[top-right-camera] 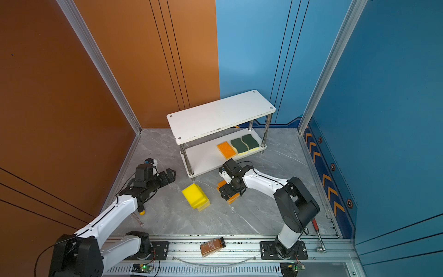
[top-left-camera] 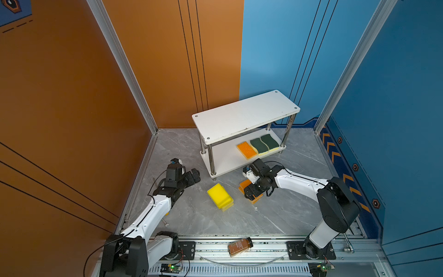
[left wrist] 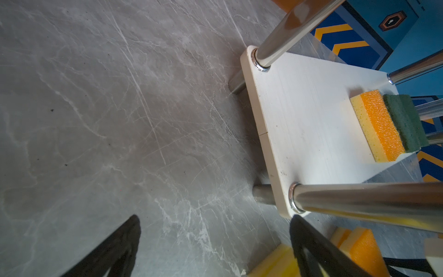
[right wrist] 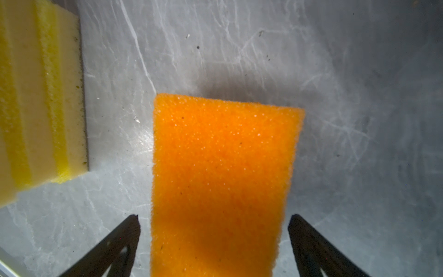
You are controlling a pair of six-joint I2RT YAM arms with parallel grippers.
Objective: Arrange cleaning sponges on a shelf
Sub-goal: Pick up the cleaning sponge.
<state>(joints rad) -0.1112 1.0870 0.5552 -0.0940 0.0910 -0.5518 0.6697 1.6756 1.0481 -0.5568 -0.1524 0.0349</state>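
At the left, the white-and-black left arm (top-left-camera: pixel 155 206) reaches over the grey marble-patterned desk (top-left-camera: pixel 275 215), ending near the shelf's front-left leg. The left jaws stand wide apart, with only bare desk between them in the left wrist view.

Next is a stack of bright yellow rectangular foam sponges (top-left-camera: pixel 220 195), lying on the desk in front of the shelf. How many it holds I cannot tell. A brown bottle with a black cap (top-left-camera: pixel 240 246) lies on its side on the metal rail (top-left-camera: pixel 263 247) at the near edge.

The small two-tier shelf with white boards and chrome tube legs (top-left-camera: pixel 244 115) stands towards the back. At the right-hand end of its lower board, three sponges lie side by side. They are an orange-topped sponge (top-left-camera: pixel 247 150), a wavy-edged sponge with a dark green scouring top (top-left-camera: pixel 259 145), and a second green-topped sponge (top-left-camera: pixel 270 142) at the end.

Just in front of the shelf, a short pile of orange sponges (top-left-camera: pixel 245 185) rests on the desk. The right jaws hang over it, spread wide. Their black fingers (right wrist: pixel 124 239) stand just beside the long edges of the top orange sponge (right wrist: pixel 223 179) without squeezing it. The right arm (top-left-camera: pixel 299 183) reaches in from the right.
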